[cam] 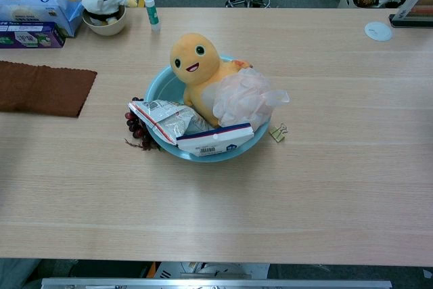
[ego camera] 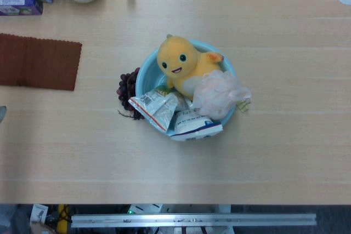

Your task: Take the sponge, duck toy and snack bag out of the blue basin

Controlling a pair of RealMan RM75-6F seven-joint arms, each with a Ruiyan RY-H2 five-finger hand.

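So only the left hand's tip shows up in the head view, and the right hand in neither view, can't tell what they're doing. The blue basin (ego camera: 143,72) sits mid-table, still loaded: the yellow duck toy (ego camera: 180,65) sits upright at its far side, the pale mesh sponge (ego camera: 218,95) leans on the right rim, and two snack bags (ego camera: 156,106) lie over the near rim. Dark grapes (ego camera: 127,89) touch the basin's left side. A brown cloth (ego camera: 38,61) lies at the table's left edge, a bowl with a plush toy (cam: 103,6) near the far-left corner.
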